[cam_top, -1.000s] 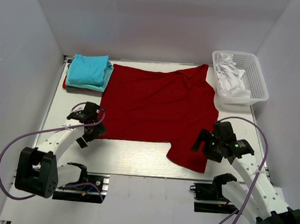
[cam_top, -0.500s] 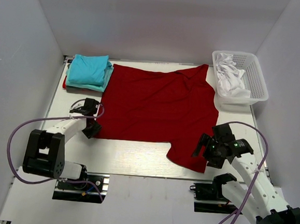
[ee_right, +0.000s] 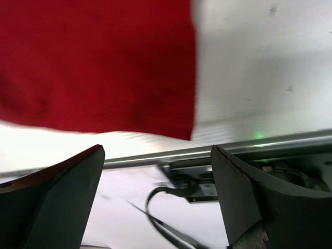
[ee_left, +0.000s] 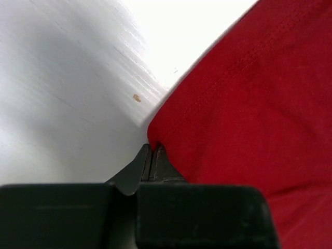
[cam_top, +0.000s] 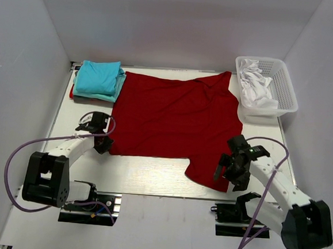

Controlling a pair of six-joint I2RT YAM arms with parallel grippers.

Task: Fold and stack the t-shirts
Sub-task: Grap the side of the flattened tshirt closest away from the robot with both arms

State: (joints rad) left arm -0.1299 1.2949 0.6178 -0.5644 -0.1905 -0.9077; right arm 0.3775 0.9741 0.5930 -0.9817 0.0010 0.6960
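Grips the seemingly limp, dark red shirt by a hem corner, left gripper shut. Holds nothing in the wide-open right gripper.

This is a robotics lab test cell, not a home or a shop. Plain white panel walls box in a white slatted worktop on three sides. A white-and-black left robot arm and a matching right robot arm are mounted at its near edge, by a silver metal rail. Laundry serves as work material: a large dark red cloth t-shirt spread flat, folded turquoise cloth t-shirts and a white plastic mesh basket.
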